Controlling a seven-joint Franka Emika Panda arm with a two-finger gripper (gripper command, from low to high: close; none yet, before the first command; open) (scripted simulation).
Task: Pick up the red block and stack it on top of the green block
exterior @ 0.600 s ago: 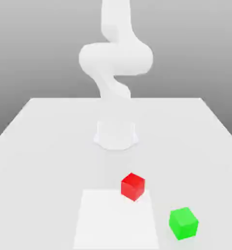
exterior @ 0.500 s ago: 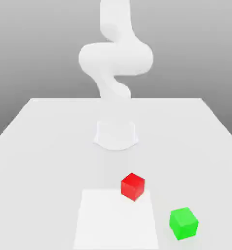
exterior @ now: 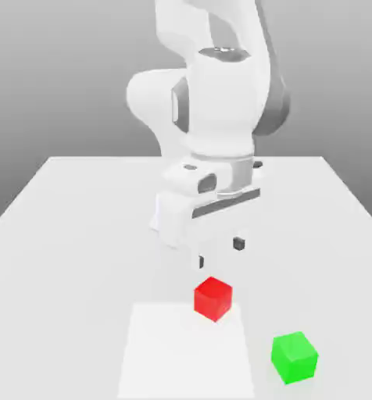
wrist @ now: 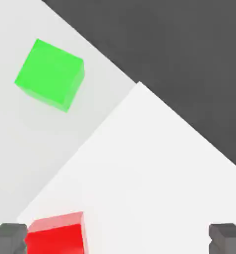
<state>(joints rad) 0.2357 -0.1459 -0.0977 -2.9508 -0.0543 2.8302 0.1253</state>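
The red block [exterior: 213, 298] sits on the table at the far corner of a lighter white square [exterior: 185, 355]. The green block [exterior: 295, 356] rests nearer the front, toward the exterior view's right, apart from the red one. My gripper [exterior: 219, 252] hangs open just above and slightly behind the red block, touching nothing. In the hand view the red block [wrist: 56, 235] lies close beside one dark fingertip [wrist: 8, 238], with a wide gap to the other fingertip. The green block [wrist: 49, 73] lies farther off, and the gripper [wrist: 117, 239] holds nothing.
The white table [exterior: 80, 219] stretches wide around both blocks. My arm's base [exterior: 173, 223] stands at the table's middle, behind the blocks. In the hand view the table edge [wrist: 140, 82] borders dark floor [wrist: 189, 59].
The arm's hand and open fingers now hang low over the red block, where earlier only the pale upper arm showed. Both blocks stay where they were.
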